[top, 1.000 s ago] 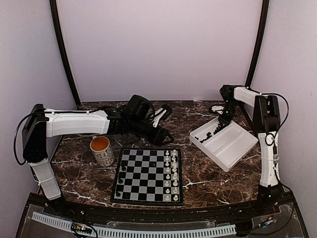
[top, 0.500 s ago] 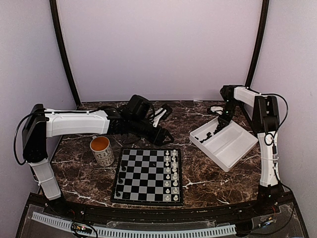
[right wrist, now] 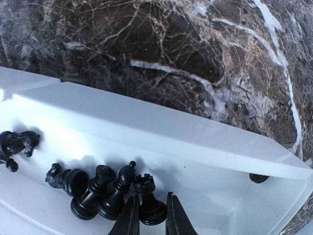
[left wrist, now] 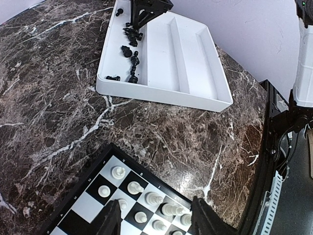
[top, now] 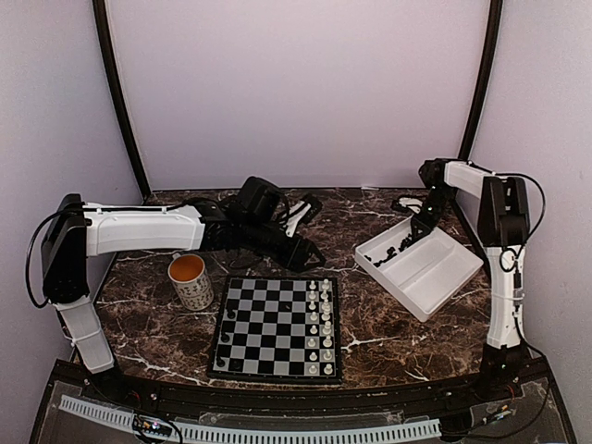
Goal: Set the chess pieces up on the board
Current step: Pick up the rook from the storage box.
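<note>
Chess pieces point(right wrist: 105, 193) (black), in white tray point(right wrist: 171, 142)

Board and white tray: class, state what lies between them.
Only bare marble tabletop lies between the board and the white tray, as the left wrist view shows.

The top view sits high behind the near edge and looks down over the whole surface point(top: 370, 324), showing board point(top: 268, 333) and tray point(top: 435, 277) from afar. The left wrist view looks obliquely past the left end effector point(left wrist: 156, 215) across a board corner to the tray, at middle range. The right wrist view looks down past the right end effector point(right wrist: 150, 218) into the tray at close range; all three views share the tray.
</note>
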### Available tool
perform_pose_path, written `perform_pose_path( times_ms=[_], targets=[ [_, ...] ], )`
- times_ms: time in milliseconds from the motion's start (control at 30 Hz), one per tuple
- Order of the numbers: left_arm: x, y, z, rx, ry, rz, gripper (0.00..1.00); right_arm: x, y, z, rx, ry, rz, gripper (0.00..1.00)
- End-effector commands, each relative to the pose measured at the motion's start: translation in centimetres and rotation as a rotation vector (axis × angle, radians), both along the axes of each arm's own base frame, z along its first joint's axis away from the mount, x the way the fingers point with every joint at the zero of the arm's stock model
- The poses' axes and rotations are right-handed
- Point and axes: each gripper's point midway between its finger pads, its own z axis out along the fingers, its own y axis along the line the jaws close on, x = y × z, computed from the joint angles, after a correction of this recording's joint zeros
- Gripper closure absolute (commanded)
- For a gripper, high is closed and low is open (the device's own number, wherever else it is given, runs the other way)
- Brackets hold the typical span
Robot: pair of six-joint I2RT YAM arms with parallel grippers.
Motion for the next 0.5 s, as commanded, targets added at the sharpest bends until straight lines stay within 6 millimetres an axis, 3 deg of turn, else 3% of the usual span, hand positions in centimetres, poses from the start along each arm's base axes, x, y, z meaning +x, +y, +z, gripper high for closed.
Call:
perform_pose_path(
  times_ms=[0, 133, 267, 467],
  targets=[
    [0.6, -0.7, 3.3, -0.07, -0.042, 0.018, 0.49, -0.5, 1.8, 6.8, 0.145, -0.101, -0.06, 0.99],
    [1.4, -1.1, 4.9, -0.1, -0.059, 0.045, 0.48, -2.0, 4.0, 10.5, 0.285, -0.135, -0.075, 0.98],
    [1.7, -2.1, 6.6, -0.168, -0.04, 0.056, 0.48, -4.7, 6.2, 12.8, 0.39, -0.165, -0.054, 0.98],
    [1.2, -3.9, 9.3, -0.313, 0.009, 0.052, 0.48, -10.9, 11.9, 16.3, 0.594, -0.171, 0.055, 0.97]
  ],
)
